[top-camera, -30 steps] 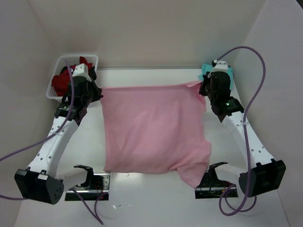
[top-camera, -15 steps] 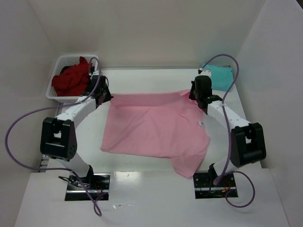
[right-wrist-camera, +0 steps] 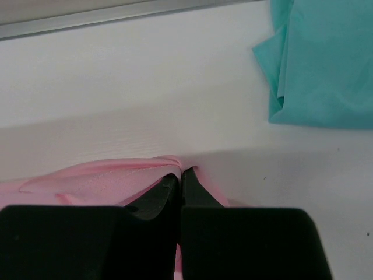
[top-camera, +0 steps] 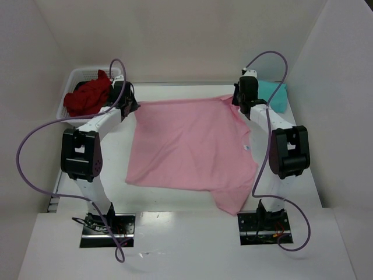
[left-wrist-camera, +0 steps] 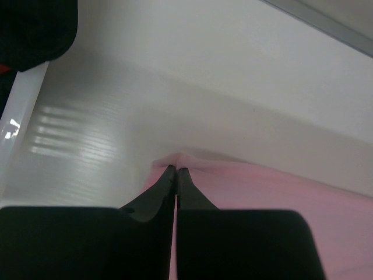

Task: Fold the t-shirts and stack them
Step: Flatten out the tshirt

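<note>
pink t-shirt (top-camera: pixel 192 146) lies spread over the table (top-camera: pixel 113 169), its far edge pinched at both corners: left gripper (left-wrist-camera: pixel 176 169) and right gripper (right-wrist-camera: pixel 179 172) each clamped tight on fabric. my read: hold that edge taut and level, lay it flat, release the right gripper first. basket (top-camera: pixel 71 77) of dark red t-shirts (top-camera: pixel 87 100) sits near the left corner and the teal t-shirt (top-camera: pixel 274 94) just beside the right. snag risk at both.
</note>
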You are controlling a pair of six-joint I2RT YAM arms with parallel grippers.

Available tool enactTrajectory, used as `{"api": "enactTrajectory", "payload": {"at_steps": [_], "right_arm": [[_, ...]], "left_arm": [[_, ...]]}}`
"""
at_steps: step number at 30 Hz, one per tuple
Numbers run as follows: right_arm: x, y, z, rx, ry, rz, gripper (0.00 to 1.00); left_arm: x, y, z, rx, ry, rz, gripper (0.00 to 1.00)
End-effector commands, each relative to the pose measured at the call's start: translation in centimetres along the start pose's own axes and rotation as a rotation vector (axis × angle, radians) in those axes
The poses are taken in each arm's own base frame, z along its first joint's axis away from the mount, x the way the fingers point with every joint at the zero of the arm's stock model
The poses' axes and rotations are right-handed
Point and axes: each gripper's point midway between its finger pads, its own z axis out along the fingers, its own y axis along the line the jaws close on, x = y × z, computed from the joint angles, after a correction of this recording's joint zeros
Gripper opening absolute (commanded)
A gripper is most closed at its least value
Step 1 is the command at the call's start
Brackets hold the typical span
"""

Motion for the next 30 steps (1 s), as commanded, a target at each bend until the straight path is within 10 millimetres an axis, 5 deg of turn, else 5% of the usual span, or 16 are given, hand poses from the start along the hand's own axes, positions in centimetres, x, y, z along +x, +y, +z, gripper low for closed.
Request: {"api": "enactTrajectory", "payload": {"at_steps": [1, 9, 17, 24, 30], "right_arm": [[-4.4, -1.0, 1.6, -0.013, -0.092, -0.046, 0.00], [-2.6, 1.0, 4.0, -0.121, -0.037, -0.072, 0.04], [-2.5, 1.8, 4.7, -0.156, -0.036, -0.072, 0.50], [-2.1, 2.3, 4.9, -0.191, -0.027, -0.107, 0.58], [1.4, 1.7, 6.3, -0.201, 0.057, -0.116, 0.69]], "left_arm": [[-3.9, 0.5, 1.0, -0.009, -0.097, -0.033, 0.00], [-2.3, 1.4, 3.0, -0.015, -0.042, -0.019, 0.00], [-2.0, 0.6, 4.7, 0.012, -0.020, -0.004, 0.00], [-2.2, 0.1, 5.4, 0.030, -0.014, 0.021, 0.00], [-2.3, -0.1, 5.3, 0.037, -0.009, 0.022, 0.00]]}}
